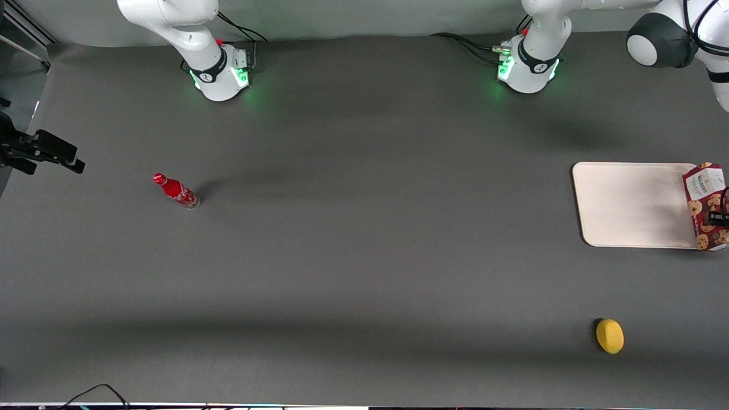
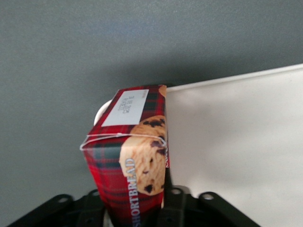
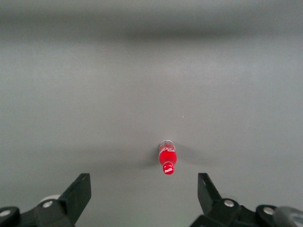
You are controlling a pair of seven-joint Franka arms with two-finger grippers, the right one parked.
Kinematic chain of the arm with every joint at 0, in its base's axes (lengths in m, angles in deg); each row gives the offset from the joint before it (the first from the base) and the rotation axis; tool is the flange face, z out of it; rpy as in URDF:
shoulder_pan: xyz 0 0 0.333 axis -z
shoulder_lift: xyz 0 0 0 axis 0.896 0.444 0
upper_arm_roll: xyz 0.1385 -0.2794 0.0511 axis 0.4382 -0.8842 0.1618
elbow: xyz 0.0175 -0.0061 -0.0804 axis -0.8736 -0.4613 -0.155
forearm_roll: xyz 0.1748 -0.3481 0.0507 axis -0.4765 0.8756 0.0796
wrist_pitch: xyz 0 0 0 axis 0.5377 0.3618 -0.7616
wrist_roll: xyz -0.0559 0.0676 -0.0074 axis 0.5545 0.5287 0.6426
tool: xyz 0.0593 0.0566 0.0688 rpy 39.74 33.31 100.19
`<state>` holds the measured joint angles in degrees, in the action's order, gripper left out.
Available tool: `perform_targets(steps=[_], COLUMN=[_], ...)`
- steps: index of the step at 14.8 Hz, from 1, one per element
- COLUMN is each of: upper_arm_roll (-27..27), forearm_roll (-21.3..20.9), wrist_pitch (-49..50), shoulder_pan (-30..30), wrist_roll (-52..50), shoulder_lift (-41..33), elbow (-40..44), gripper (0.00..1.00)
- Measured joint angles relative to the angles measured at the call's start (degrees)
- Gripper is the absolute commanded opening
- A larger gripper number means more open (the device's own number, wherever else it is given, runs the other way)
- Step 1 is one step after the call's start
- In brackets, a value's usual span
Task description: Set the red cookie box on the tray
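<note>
Grey table (image 1: 364, 256): tray (image 1: 626, 205), bottle (image 1: 176, 192), lemon (image 1: 609, 336).

Robot lab: grey table (image 1: 364, 256), bolted arm bases (image 1: 222, 77)

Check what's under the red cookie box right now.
The pincer grips the red cookie box, lifted over the tray edge: cream tray below one side, gray table below the other. Directly beneath is hidden.

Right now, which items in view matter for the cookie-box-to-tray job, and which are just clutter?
Job items:
- red cookie box, held in the gripper, over the tray's edge at the working arm's end
- tray, cream-white, nothing resting flat on it

Lying about:
- red bottle, standing toward the parked arm's end of the table
- yellow lemon-like object, nearer the front camera than the tray
</note>
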<state>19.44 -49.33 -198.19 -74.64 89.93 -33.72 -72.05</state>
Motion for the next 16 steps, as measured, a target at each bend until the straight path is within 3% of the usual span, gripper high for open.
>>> perform_targets(steps=[5, 10, 13, 16], upper_arm_roll=[0.81, -0.35, -6.73, -20.27], forearm_roll=[0.16, 0.19, -1.23, -9.78], wrist_pitch=[2.01, 21.73, 36.18, 44.75], shoulder_pan=[0.63, 4.55, 5.77, 6.0], wrist_roll=[0.5, 0.18, -17.47, -33.44], shoulder_lift=[-2.61, -18.53, -29.91, -37.92], elbow=[1.31, 6.99, 8.19, 7.51], gripper=[1.0, 1.0, 1.0, 1.0])
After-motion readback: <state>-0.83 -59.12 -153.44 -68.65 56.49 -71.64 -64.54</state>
